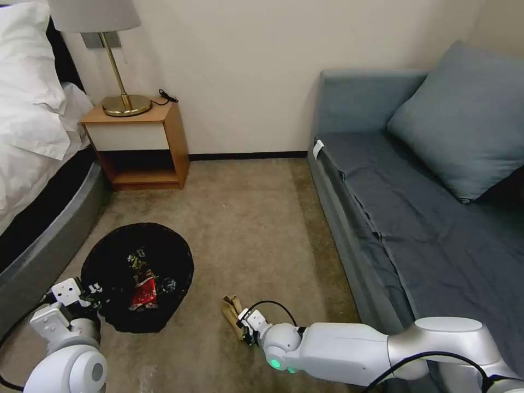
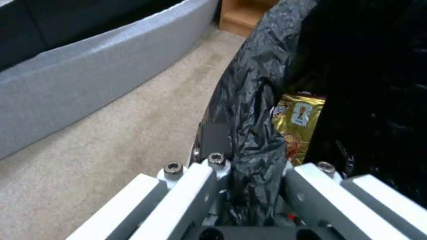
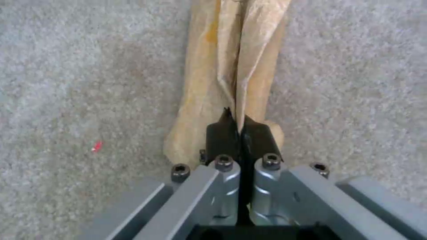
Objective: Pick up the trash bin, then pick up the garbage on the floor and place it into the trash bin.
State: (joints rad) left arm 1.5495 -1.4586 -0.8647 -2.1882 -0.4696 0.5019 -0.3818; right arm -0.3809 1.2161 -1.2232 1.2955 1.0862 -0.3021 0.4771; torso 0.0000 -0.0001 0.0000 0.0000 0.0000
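Trash bin (image 1: 136, 273) was held up off the carpet (image 1: 251, 229) beside the bed base (image 1: 49, 240), with its near rim held by the left gripper (image 1: 93, 292). From the head view its mesh sides were hidden under the black liner (image 2: 253, 110); a red packet (image 1: 143, 295) and some darker litter lay inside, the latter hard to identify. The left wrist view showed more: the pads (image 2: 216, 138) were pressed onto the rim and liner, and a gold-brown snack wrapper (image 2: 296, 123) lay just inside, partly covered by liner folds.

Right of the bin, the tan paper bag (image 1: 232, 311) lay on the floor, its near end covered by the right gripper (image 1: 248, 327). In the right wrist view the black pads (image 3: 222, 133) stood nearly together, pinching 1 upright fold of the bag (image 3: 231, 66), whose far end was cut off.
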